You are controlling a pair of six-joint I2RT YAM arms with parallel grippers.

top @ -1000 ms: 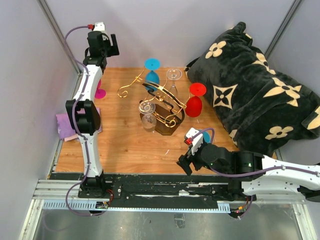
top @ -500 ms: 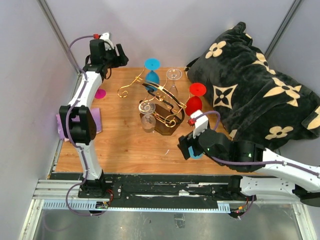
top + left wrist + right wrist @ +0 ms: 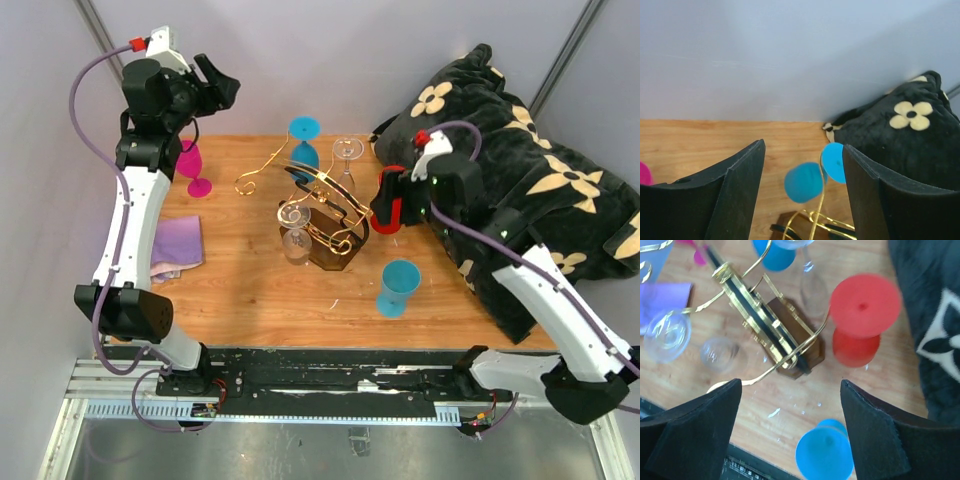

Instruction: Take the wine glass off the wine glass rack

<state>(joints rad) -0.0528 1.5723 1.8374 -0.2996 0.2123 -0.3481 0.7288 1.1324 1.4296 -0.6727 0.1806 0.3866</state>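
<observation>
- Now the right hand is spread wide, raised near the wine glass rack and a red wine glass.
- Left hand is spread too, holding nothing.

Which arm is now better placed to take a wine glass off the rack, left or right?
The right arm. Its open jaws hang close over the red wine glass at the right side of the rack. The left arm holds its jaws high at the far left corner, away from it.
</observation>
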